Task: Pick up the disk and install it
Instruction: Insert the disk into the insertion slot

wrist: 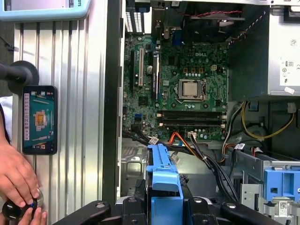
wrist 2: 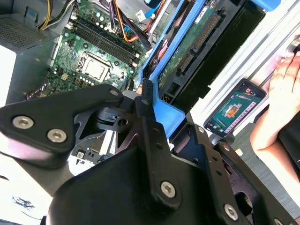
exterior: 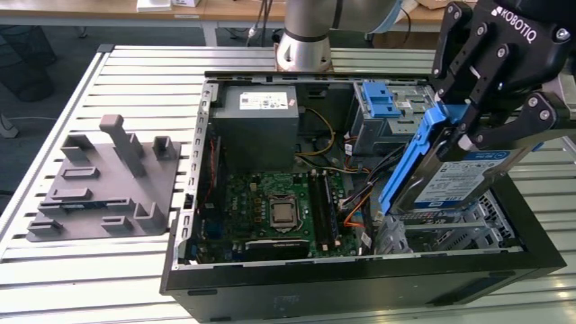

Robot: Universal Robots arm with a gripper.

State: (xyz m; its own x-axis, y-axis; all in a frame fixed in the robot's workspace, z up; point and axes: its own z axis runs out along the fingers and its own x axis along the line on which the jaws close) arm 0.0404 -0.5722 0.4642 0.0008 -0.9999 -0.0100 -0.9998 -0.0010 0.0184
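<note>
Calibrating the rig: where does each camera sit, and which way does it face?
Exterior view: off the arm, looks down into the computer case; gripper holds the disk.
First wrist view: rides the arm, faces the motherboard; gripper shows.
Second wrist view: arm too, looks along the disk; gripper shows.
Both wrist views share the phone.

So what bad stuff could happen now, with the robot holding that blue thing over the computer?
1. The gripper holds the disk tilted above the open case. If it slipped, it could drop onto the metal drive bay below.
2. Orange and black cables lie beside that bay, so the disk might snag them.
3. A person's hand is on the table beside the case, so the arm might bump it.
</note>
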